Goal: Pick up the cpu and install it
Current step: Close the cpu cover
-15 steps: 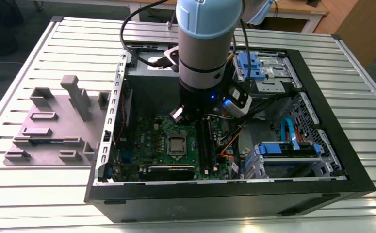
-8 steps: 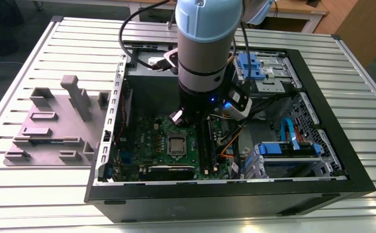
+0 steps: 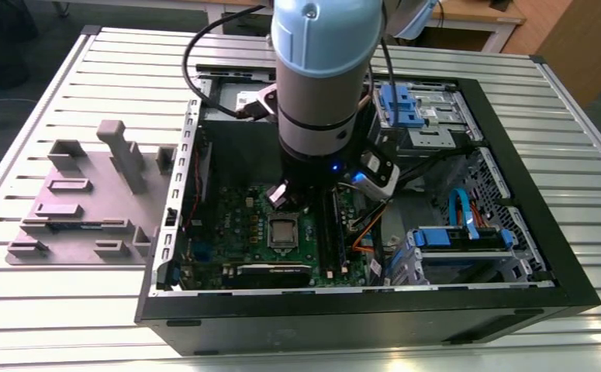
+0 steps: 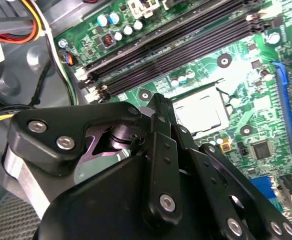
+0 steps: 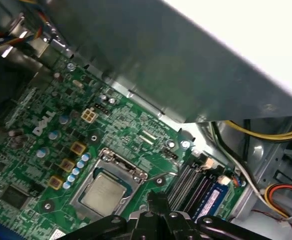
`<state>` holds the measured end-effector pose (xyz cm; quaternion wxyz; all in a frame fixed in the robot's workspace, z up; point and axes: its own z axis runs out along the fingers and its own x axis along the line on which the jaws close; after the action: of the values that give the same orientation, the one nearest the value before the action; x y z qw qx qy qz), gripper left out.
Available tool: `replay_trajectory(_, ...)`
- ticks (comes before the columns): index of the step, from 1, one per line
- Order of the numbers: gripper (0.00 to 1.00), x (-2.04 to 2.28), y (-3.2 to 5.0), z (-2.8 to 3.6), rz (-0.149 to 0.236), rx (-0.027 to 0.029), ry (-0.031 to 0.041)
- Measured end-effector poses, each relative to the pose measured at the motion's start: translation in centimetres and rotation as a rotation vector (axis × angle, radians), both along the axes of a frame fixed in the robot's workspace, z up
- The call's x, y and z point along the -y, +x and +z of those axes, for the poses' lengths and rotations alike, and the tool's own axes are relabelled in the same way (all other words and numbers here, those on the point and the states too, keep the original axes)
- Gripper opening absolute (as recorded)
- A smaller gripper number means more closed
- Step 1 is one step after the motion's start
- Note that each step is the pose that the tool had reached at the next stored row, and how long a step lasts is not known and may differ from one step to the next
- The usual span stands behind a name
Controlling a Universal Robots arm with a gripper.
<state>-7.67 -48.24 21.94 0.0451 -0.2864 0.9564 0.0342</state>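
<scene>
Ribbed metal bench (image 3: 62, 93) carrying an open computer case (image 3: 362, 310), the arm (image 3: 321, 77) reaching down into it.

On the green motherboard (image 5: 51, 135) the cpu (image 5: 103, 195) lies flat in its metal-framed socket (image 5: 117, 164), silvery top showing in both wrist views (image 4: 199, 114). Above it hangs the pincer (image 4: 158, 107), its fingers drawn together and empty; in the exterior view its tip shows just below the arm's body. A grey parts tray (image 3: 83, 201) sits beside the case.

Silvery square cpu (image 5: 102, 194) lies flat in mobo socket, inside open case.
</scene>
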Motion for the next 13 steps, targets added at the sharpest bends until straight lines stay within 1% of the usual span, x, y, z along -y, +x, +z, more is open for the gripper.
replay_trajectory(2, 0.11, 0.05, -0.04, 0.17, 0.000, 0.0000, -0.0002)
replay_trajectory(6, 0.11, 0.07, -0.05, 0.83, 0.000, 0.0000, 0.0000)
replay_trajectory(12, 0.11, 0.07, -0.05, 0.86, 0.000, 0.0000, 0.0001)
replay_trajectory(13, 0.11, 0.07, -0.05, 0.86, 0.000, -0.0023, 0.0000)
